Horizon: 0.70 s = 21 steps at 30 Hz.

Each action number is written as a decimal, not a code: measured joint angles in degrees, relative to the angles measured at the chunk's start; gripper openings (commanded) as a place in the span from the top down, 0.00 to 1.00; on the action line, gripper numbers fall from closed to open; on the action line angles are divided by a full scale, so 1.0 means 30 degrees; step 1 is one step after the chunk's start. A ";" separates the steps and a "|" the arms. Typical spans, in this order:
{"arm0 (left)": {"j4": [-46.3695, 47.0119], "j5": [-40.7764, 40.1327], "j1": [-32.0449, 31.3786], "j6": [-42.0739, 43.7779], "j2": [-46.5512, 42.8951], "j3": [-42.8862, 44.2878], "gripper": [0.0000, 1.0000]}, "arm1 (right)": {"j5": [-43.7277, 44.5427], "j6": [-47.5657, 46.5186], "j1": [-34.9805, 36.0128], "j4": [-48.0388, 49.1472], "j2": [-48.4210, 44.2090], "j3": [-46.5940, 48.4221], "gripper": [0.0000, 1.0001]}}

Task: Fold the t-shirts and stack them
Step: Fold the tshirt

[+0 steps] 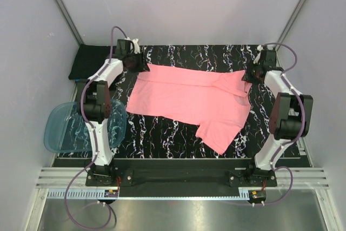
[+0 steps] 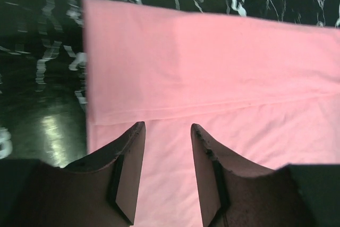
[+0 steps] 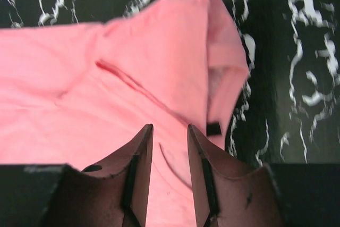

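Note:
A salmon-pink t-shirt (image 1: 184,98) lies spread across the black marbled table (image 1: 162,133), with one end hanging toward the front right. My left gripper (image 1: 135,63) hovers over its far left corner. In the left wrist view the left gripper (image 2: 167,126) is open above the pink t-shirt (image 2: 212,62), where a folded-over layer ends just ahead of the fingertips. My right gripper (image 1: 253,74) is over the far right end. The right wrist view shows the right gripper (image 3: 170,127) open above the pink t-shirt (image 3: 133,78), beside the dark neck label (image 3: 213,128). Nothing sits between either pair of fingers.
A translucent blue plastic tub (image 1: 70,128) overhangs the table's left edge, beside the left arm. A dark folded cloth (image 1: 86,60) lies at the far left corner. Grey walls close in the table on the left, back and right.

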 measured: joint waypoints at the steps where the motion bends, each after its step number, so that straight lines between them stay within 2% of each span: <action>1: 0.0007 0.0095 -0.0277 -0.0087 0.0211 0.0000 0.56 | -0.0350 -0.0138 0.0000 -0.0248 0.0765 0.0976 0.59; 5: -0.0197 0.0153 -0.0860 -0.0488 0.1158 0.0000 0.56 | -0.1967 -0.1078 0.0000 -0.1297 0.3490 0.4153 0.52; 6: -0.0255 0.0131 -0.0845 -0.0561 0.1362 0.0000 0.56 | -0.2557 -0.1472 0.0000 -0.1661 0.4036 0.4721 0.43; 8: -0.0561 -0.0117 -0.0729 -0.0758 0.1821 0.0073 0.56 | -0.3781 -0.2215 -0.0015 -0.2273 0.4940 0.5610 0.40; 14: -0.1362 -0.1078 -0.0408 -0.1129 0.2535 0.0641 0.55 | -0.7548 -0.4320 -0.0015 -0.3548 0.7147 0.7045 0.40; 21: -0.1858 -0.1275 -0.0372 -0.2040 0.2404 0.0248 0.53 | -1.0149 -0.5581 -0.0015 -0.3738 0.8466 0.8000 0.42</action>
